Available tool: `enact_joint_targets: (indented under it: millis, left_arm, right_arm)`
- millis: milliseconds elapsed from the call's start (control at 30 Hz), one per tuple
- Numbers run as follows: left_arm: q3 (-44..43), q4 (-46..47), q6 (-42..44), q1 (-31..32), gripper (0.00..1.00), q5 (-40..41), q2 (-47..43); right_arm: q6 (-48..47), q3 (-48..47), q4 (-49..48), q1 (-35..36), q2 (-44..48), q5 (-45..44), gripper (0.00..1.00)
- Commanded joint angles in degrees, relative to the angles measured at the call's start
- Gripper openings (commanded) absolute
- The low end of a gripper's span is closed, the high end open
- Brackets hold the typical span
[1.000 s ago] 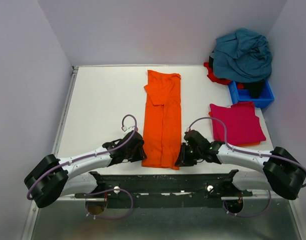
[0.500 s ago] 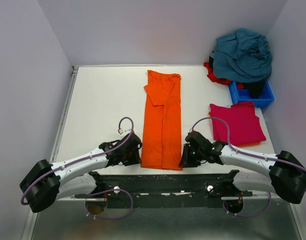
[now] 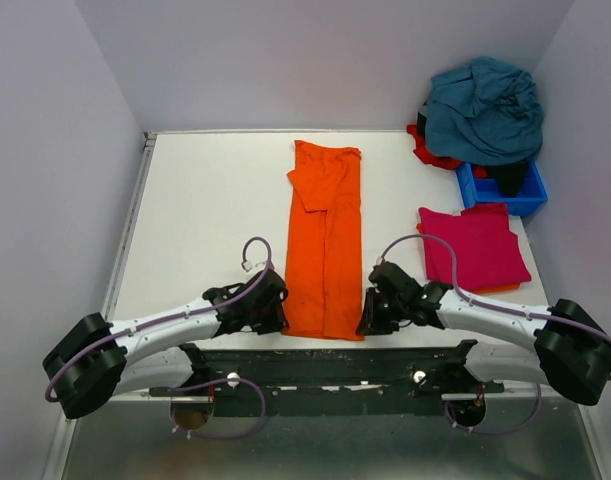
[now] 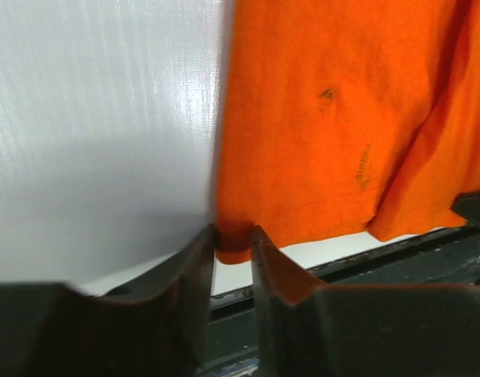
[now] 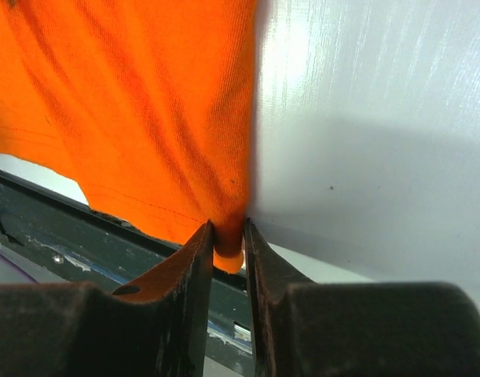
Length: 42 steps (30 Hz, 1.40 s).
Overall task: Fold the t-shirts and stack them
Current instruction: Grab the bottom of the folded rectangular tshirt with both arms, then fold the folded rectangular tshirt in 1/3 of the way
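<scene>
orange t-shirt (image 3: pixel 325 240) lies lengthwise on the table (image 3: pixel 205 200), folded narrow. left fingers (image 4: pixel 194 271) and right fingers (image 5: pixel 194 271) each pinch a near corner. lift both level, keep edge taut, lay over far end.

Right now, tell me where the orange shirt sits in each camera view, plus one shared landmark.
Top view: orange shirt, a long strip mid-table.
Left wrist: fills the upper right; its corner in the left claw.
Right wrist: fills the upper left; its corner in the right claw.
Shared landmark: the dark rail beside the shirt's near hem.
</scene>
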State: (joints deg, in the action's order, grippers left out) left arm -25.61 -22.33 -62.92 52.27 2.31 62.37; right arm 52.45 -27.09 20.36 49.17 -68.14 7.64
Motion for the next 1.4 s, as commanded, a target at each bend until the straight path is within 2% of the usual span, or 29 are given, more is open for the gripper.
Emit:
enact_joint_targets:
  millis: [0,67,133,167,200,267,533,700,767,833,1000,1200,1367]
  left_arm:
    - [0.3,-1.1,-1.1,0.6,0.29,-0.8,1.2]
    - [0.2,-1.7,-1.1,0.6,0.19,-0.8,0.6]
    - [0.0,-1.8,-1.1,0.6,0.03,-0.9,-0.3]
    - [-0.3,-1.8,-1.2,0.7,0.0,-1.0,-0.8]
    - [-0.6,-1.8,-1.2,0.6,0.0,-1.0,-1.3]
    - [-1.2,-2.5,-1.5,0.6,0.0,-0.6,-2.4]
    - [-3.4,-4.9,-1.7,0.6,0.0,0.5,-6.0]
    - [-8.0,-4.8,-0.2,-0.7,0.0,1.6,-6.3]
    - [-10.9,-5.9,2.1,-2.6,0.0,4.1,-5.2]
    - [-14.0,-6.5,5.1,-5.7,0.0,6.6,-3.2]
    - [-21.2,-3.3,11.2,-13.8,0.0,7.0,4.3]
    - [-28.7,0.6,13.8,-19.6,0.0,8.3,16.0]
    - [-33.4,3.4,15.0,-22.7,0.0,5.8,23.6]
  right_arm:
    - [-1.0,1.0,2.0,0.4,0.4,-0.3,0.28]
    - [-1.1,0.5,3.2,0.4,1.0,-0.3,0.25]
    - [-1.1,-0.5,5.0,0.4,1.3,-0.3,0.18]
    - [-1.2,-1.1,6.0,0.4,1.8,-0.4,0.14]
    - [-1.3,-1.8,7.0,0.4,2.1,-0.5,0.05]
    - [-1.7,-3.2,9.2,0.4,3.4,-1.1,0.01]
    - [-2.1,-6.4,13.2,0.4,9.0,-3.0,0.01]
    - [-4.1,-12.5,16.9,0.1,8.1,-10.0,0.01]
    - [-5.9,-16.0,18.4,-1.3,6.1,-14.4,0.01]
    - [-9.0,-19.0,17.7,-4.3,3.4,-15.0,0.01]
    - [-16.1,-28.0,15.0,-14.3,-5.8,-12.3,0.01]
    - [-21.4,-40.0,14.7,-20.5,-19.6,-10.4,0.01]
    - [-23.9,-46.7,13.8,-24.1,-28.1,-5.6,0.01]
